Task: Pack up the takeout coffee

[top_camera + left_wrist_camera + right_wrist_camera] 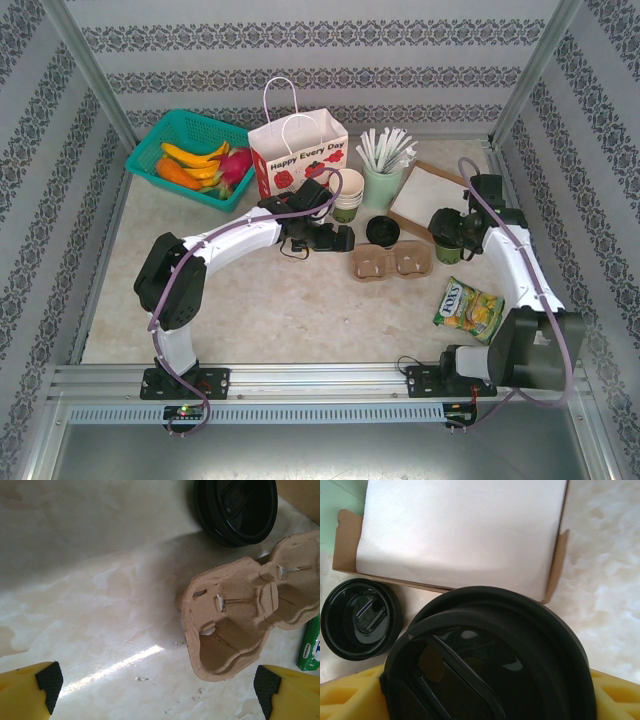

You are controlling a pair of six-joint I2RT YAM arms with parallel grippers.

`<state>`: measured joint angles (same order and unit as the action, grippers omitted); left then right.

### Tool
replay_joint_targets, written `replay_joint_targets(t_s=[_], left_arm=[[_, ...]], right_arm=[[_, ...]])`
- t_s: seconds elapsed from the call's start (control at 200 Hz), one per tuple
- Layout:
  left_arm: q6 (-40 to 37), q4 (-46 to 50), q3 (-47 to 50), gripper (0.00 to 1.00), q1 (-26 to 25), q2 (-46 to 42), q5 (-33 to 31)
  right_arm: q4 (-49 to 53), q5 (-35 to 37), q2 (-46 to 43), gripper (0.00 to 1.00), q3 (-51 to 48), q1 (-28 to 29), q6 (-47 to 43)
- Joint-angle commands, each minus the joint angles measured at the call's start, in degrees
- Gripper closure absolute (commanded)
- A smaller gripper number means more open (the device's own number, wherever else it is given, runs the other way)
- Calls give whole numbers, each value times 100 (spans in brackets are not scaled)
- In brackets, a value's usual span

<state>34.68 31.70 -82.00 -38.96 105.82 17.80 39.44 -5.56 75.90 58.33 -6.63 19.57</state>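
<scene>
From above, the left gripper hung over the middle of the table, just left of the brown carrier tray. Over on the right, the right gripper was holding the dark green cup, which was just off the tray's right end. Whether the cup rested on the table or hung clear could not be told. A loose black lid lay just behind the tray, with the mint cup of white straws and the napkin box beyond it. A gift bag and a fruit basket stood at the back left. A snack packet lay near the right arm.

On the left wrist camera, the jaws were spread wide over bare table, the black pads far apart at the bottom corners. The carrier tray lay ahead to the right, and the loose black lid lay past it.

On the right wrist camera, the jaws pinched the cup. The yellow fingers pressed in on either side beneath the cup's own lid. The loose black lid and the napkin box lay beyond.
</scene>
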Motion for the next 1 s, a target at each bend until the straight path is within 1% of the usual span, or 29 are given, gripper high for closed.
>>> replay_joint_targets(t_s=[0.0, 0.22, 0.395, 0.495, 0.629, 0.814, 0.999], left_arm=[[-119, 137, -88, 0, -42, 37, -38], [-119, 130, -79, 0, -42, 43, -2], [-40, 104, -136, 0, -33, 44, 73], [-45, 176, -159, 0, -33, 35, -13], [-34, 147, -119, 0, -31, 30, 48], [-31, 139, -80, 0, -33, 1, 28], [-31, 138, -30, 0, -33, -76, -49]], right_arm=[[-653, -458, 131, 35, -127, -18, 194], [-1287, -548, 459, 35, -162, 182, 304], [-1834, -902, 798, 35, -75, 278, 601], [-1975, -902, 1030, 35, 82, 413, 648], [-2347, -861, 1280, 35, 217, 556, 771], [-2948, -812, 1551, 34, 290, 606, 1044], [-2992, -542, 1930, 33, 570, 653, 1058]])
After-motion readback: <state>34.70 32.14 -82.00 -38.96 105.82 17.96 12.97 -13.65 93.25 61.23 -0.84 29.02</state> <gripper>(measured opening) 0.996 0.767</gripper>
